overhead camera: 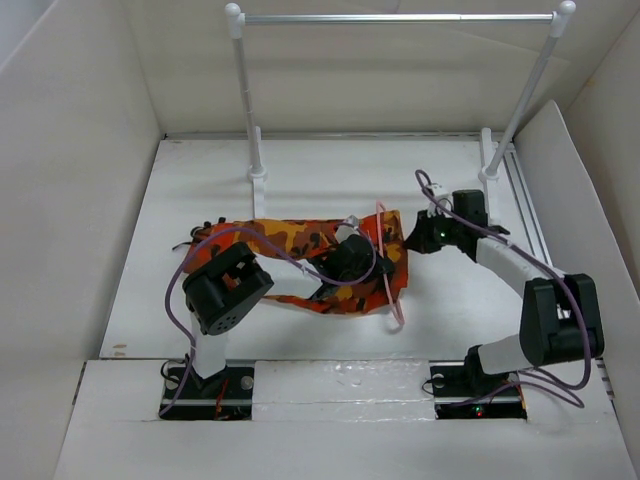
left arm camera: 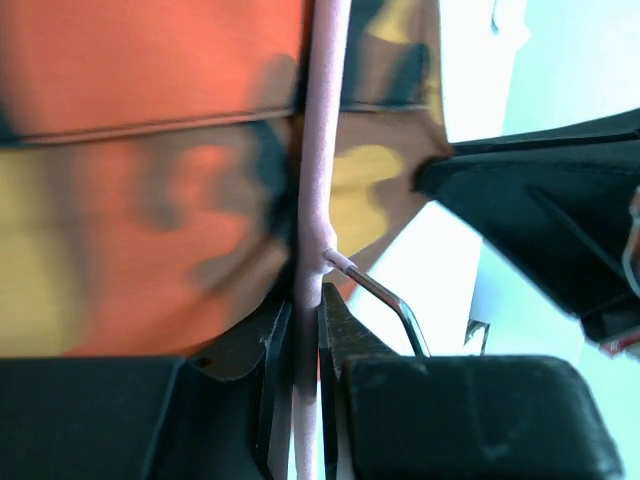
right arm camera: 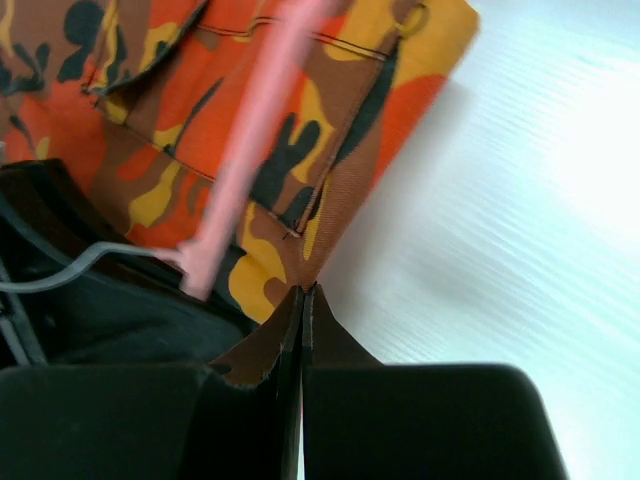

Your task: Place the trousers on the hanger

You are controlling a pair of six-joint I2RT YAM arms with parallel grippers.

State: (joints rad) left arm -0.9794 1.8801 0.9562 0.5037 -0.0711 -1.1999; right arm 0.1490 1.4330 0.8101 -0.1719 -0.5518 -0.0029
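So my left gripper [left arm camera: 305, 305] is clamped on the thin pink triangular hanger [left arm camera: 315, 150], and my right gripper [right arm camera: 302, 292] pinches the right edge of the orange camouflage cloth trousers [right arm camera: 130, 140].

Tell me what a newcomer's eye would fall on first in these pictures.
The bright camouflage trousers lie mid-table, loud against all the white. The left gripper is clamped on the thin pink hanger lying across them, while the right gripper pinches their edge. Behind stands a metal rail on white posts.

Black-and-white arms [overhead camera: 505, 262], purple cables [overhead camera: 168, 300], black bases [overhead camera: 205, 392]
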